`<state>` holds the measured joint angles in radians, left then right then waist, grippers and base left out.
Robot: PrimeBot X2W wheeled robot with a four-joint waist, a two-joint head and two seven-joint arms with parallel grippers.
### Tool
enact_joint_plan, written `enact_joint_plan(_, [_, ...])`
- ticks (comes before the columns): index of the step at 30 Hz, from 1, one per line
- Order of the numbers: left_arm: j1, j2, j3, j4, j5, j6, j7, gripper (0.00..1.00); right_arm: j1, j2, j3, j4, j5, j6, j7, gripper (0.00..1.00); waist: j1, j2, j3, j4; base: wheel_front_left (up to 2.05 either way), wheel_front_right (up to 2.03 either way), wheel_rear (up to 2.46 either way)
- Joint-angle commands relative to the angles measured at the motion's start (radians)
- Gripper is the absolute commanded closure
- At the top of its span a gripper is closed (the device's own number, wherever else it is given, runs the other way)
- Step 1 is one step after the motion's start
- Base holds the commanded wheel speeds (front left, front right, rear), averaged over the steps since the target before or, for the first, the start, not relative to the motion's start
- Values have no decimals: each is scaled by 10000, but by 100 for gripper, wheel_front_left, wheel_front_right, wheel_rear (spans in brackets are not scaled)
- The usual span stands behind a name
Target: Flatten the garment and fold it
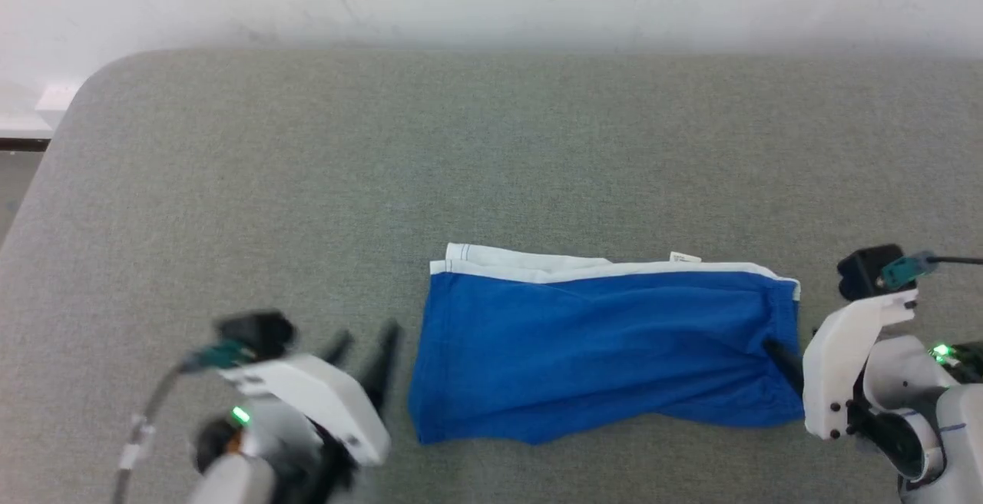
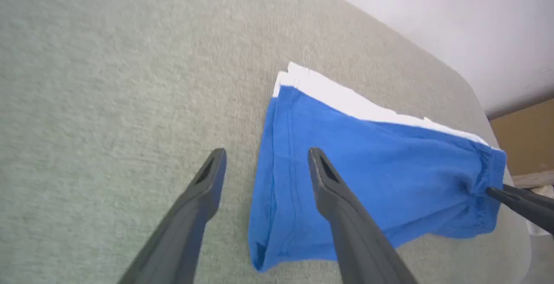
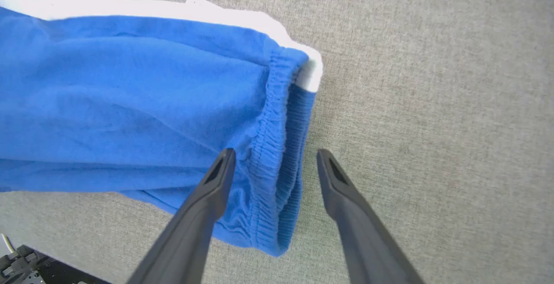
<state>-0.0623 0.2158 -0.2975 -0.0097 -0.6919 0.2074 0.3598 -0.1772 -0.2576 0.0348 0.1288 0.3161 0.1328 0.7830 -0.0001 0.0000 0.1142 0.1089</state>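
Head view: one garment (image 1: 599, 350) lies on the grey padded surface (image 1: 230, 181), close to its near edge and right of its middle, well apart from the far edge and from both corners. Its long axis runs left to right, parallel to the near edge; the white trim (image 1: 584, 267) lines the far side and one small tag (image 1: 685, 257) juts out there. Two grippers attend, one at each short end. The left gripper (image 1: 367, 335) stands just beside the hem end, fingers apart and holding nothing. In the left wrist view one finger overhangs the blue cloth; contact cannot be confirmed. The right gripper (image 3: 276, 152) is at the opposite end, fingers apart and straddling the gathered waistband (image 3: 277, 124) without clamping it. Whether a fingertip rests on the fabric cannot be told. Each arm is nearest its own end, and neither has the advantage at the middle. Judgement: the piece appears already doubled along its length. A further fold would therefore carry one short end along the long axis towards the other.
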Motion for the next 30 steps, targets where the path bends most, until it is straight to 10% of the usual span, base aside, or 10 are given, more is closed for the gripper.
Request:
enact_joint_plan(1, [-346, 213, 317, -202, 193, -62, -495, 0, 102, 123, -173, -278, 101, -21, 56, 0, 1, 0, -23, -95, 0, 0, 0])
enact_joint_plan(11, [-1007, 895, 974, -31, 2680, -508, -5696, 0, -470, 1092, -1109, -578, -1023, -21, -126, 0, 1, 0, 262, -230, 0, 0, 0])
enact_joint_plan(25, [-751, -271, 1967, -524, 4467, -970, -6213, 0, -957, 1406, -856, 1926, -1789, -21, -489, 0, 1, 0, 798, 78, 0, 0, 0])
enact_joint_plan(26, [-718, -348, 2057, -524, 4539, -1045, -6213, 0, -995, 1367, -819, 2020, -1757, -21, -440, 53, 1, 0, 796, 73, 0, 0, 0])
enact_joint_plan(28, [-663, -493, 2221, -513, 4668, -1200, -6214, 0, -1100, 1326, -826, 2104, -1582, -21, -481, 100, 1, 0, 787, 57, 0, 0, 0])
enact_joint_plan(30, [-611, -619, 2355, -466, 4768, -1371, -6214, 0, -1196, 1194, -831, 2180, -1434, -21, -440, 100, 1, 0, 759, 29, 0, 0, 0])
